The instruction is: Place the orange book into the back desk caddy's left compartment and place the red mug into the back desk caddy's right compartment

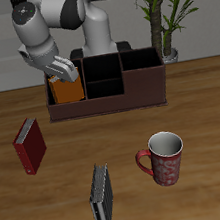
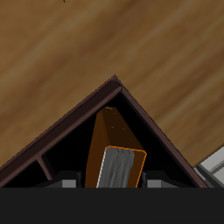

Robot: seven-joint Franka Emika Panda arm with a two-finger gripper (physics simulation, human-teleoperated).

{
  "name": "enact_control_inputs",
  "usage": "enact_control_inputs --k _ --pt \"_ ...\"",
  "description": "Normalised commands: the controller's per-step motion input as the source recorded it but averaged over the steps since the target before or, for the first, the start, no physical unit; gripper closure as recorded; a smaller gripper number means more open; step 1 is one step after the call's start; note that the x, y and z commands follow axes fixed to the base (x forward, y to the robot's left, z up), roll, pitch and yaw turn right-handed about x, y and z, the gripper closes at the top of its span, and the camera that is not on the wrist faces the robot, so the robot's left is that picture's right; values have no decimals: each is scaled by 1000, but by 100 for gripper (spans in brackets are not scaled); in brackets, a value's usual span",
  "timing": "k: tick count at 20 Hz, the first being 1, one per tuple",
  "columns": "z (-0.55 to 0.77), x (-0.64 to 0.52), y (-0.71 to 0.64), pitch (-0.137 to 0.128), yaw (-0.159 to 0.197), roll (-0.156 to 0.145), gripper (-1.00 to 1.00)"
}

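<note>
The orange book [image 1: 69,89] stands upright inside the back desk caddy [image 1: 109,105], in its wide left compartment at one end. My gripper [image 1: 63,69] straddles the book's top edge. In the wrist view the orange book [image 2: 112,138] sits between the caddy's dark walls [image 2: 154,128], and my gripper [image 2: 112,184] is open, its fingers [image 2: 68,183] spread wider than the book and apart from it. The red mug [image 1: 164,159] stands upright on the table well in front of the caddy, handle toward the middle of the table.
A dark red book [image 1: 29,146] stands upright on the table in front of the caddy's book end. Near the table's front edge is a grey-black book [image 1: 102,200]. A potted plant [image 1: 163,17] stands behind the caddy's other end.
</note>
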Motion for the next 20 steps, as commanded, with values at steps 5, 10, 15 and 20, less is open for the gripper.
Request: enact_control_inputs --k 5,10,15,20 --pt "40 26 39 -11 -15 -10 -100" --pt "189 13 72 -42 31 -13 -100" --pt "306 7 141 -75 74 -23 -100" --pt "293 110 277 -99 162 -44 -100"
